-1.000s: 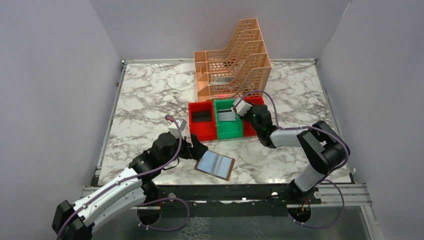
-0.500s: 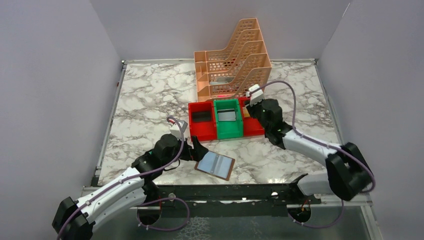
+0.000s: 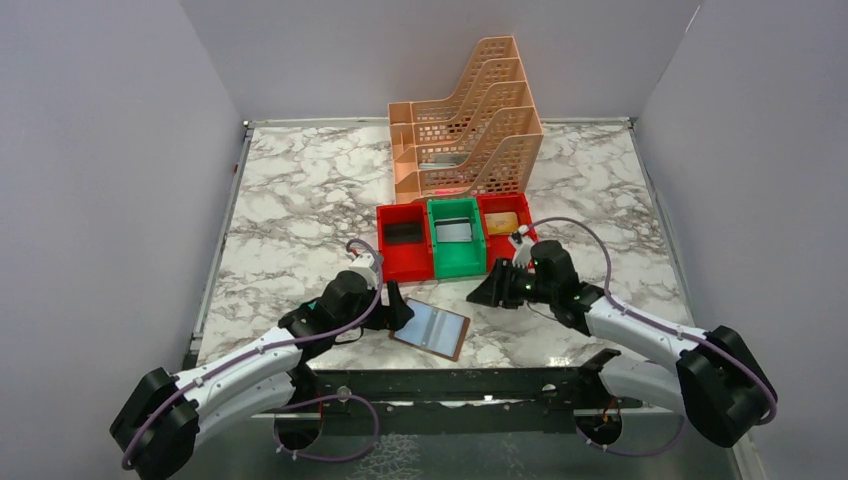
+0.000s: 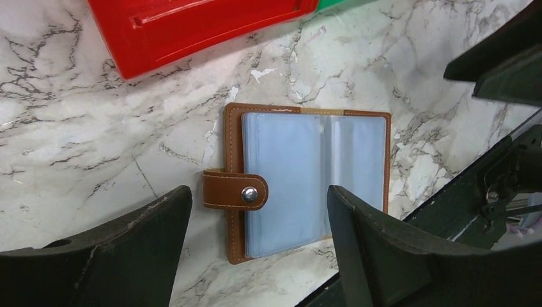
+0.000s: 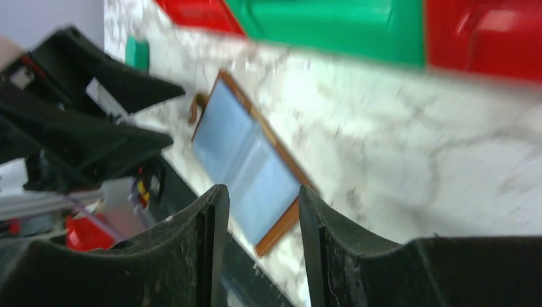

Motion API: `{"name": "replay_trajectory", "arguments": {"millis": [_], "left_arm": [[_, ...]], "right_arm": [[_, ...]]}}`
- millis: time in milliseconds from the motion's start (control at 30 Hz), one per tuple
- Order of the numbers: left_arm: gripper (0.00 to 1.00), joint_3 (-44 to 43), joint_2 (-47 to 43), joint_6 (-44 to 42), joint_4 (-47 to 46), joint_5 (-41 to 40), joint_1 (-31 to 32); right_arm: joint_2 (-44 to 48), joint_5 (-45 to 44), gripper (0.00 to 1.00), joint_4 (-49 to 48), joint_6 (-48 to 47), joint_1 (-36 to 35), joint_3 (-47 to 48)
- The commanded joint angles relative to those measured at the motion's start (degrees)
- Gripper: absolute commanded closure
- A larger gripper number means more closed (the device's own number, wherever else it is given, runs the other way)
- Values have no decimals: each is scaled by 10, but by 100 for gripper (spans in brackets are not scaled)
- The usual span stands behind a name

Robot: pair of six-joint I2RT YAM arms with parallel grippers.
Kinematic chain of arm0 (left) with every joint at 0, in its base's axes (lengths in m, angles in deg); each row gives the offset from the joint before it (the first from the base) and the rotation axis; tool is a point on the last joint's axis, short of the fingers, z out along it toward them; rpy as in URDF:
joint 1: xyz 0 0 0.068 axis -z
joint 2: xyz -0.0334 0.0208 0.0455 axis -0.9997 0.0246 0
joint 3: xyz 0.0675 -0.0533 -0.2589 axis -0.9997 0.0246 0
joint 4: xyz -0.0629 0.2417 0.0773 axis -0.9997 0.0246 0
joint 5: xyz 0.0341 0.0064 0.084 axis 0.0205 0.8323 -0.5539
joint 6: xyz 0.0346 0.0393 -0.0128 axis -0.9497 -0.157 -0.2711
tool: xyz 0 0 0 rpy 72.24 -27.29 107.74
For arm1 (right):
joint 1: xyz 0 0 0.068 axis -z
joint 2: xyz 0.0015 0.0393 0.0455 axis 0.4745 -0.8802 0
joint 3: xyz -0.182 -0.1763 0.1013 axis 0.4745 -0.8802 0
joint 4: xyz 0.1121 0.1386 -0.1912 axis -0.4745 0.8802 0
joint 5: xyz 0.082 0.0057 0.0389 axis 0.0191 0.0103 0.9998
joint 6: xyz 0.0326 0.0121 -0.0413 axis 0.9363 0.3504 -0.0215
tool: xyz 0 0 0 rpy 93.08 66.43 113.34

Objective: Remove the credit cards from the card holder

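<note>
The card holder lies open and flat on the marble surface, close to the near edge and a little left of centre. Its pale blue sleeves face up inside a brown leather border, and its snap tab is on its left side. We cannot tell whether any cards sit in the sleeves. The left gripper hovers just left of the tab, its fingers spread wide around nothing. The right gripper hangs to the right of the holder and apart from it, fingers parted by a narrow gap and empty.

Farther back stand three bins in a row: a red bin, a green bin and a second red bin. One grey-blue credit card lies in the green bin. Behind the bins stands a peach file rack.
</note>
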Motion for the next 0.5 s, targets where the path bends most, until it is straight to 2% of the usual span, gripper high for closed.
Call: {"name": "replay_trajectory", "arguments": {"millis": [0, 233, 333, 467], "left_arm": [[23, 9, 23, 5, -36, 33, -1], [44, 6, 76, -2, -61, 73, 0], [47, -3, 89, -27, -46, 90, 2], [50, -17, 84, -37, -7, 89, 4]], "right_arm": [[10, 89, 52, -41, 88, -33, -18], [-28, -11, 55, -18, 114, -158, -1], [-42, -70, 56, -1, 145, -181, -10], [-42, -98, 56, 33, 150, -192, -12]]}}
